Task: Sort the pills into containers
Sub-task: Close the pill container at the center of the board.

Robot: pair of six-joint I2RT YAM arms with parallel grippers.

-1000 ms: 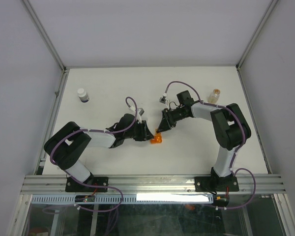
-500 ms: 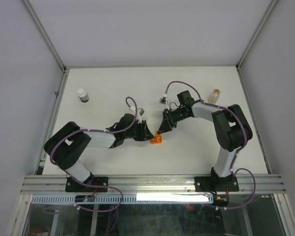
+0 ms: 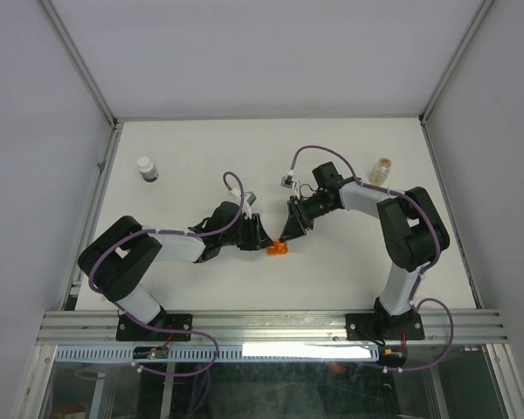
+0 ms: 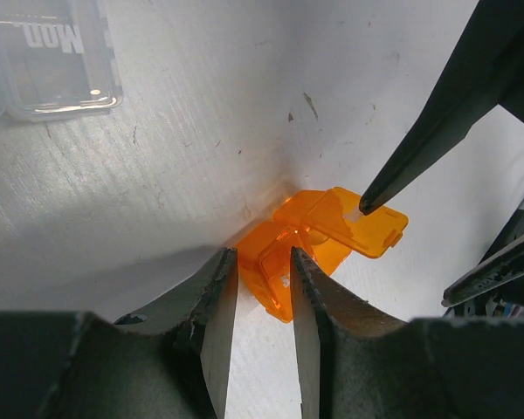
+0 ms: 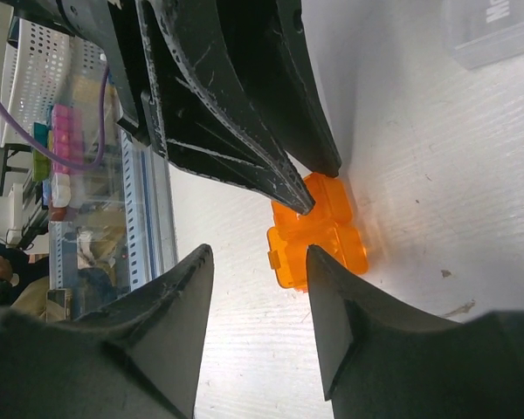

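The left gripper (image 4: 262, 271) is clamping its jaws on the orange container (image 4: 327, 229), which is resting mid-surface (image 4: 113, 192). The right gripper (image 5: 260, 255) is holding its jaws apart, one fingertip (image 4: 373, 197) meeting the container's open lid.

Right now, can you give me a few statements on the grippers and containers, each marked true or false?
1. The left gripper is clamped on the orange container. True.
2. The lid of the orange container is shut. False: it is flipped open.
3. The right gripper holds the clear vial. False: its jaws are open by the orange container, and the vial stands alone at the table's far right.
4. The white bottle stands apart from both arms. True.
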